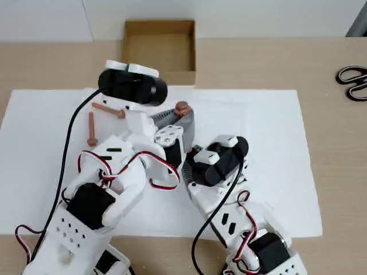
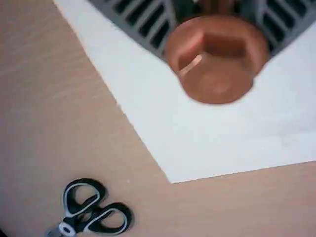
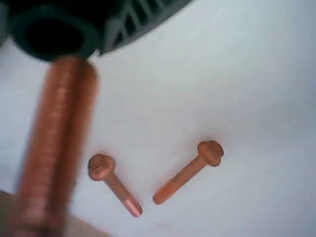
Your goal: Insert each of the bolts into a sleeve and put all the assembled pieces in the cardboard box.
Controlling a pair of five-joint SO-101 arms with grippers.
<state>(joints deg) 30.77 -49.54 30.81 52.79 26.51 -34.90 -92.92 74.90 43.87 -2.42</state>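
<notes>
- Two grey, ribbed jaws of the left gripper (image 2: 217, 22) close in on either side of a copper-coloured bolt (image 2: 217, 57) at its head and pinch it. The head is a hexagon on a round flange, smooth and faintly glossy, turned toward the wrist camera.
- The right gripper (image 3: 106, 27) shows as grey slatted plastic with a black sleeve (image 3: 49, 34) at its tip, a round tube with a dark open mouth. How firmly it grips cannot be told.
- The held bolt's shank, finely ridged with thread, runs up to the sleeve's rim; whether its end is inside is unclear.
- From above, both grippers meet over a white paper sheet (image 1: 269, 143), with the bolt head uppermost.
- On the paper lie one loose bolt (image 3: 114, 185) and a second loose bolt (image 3: 186, 173), near each other but apart, both the same copper colour with flanged heads.
- A cardboard box (image 1: 160, 51), brown, square and open-topped, sits at the paper's far edge on the pale wood-grain table (image 1: 332, 57).
- Black-handled scissors (image 1: 352, 83) lie on the table, well apart from the arms.
</notes>
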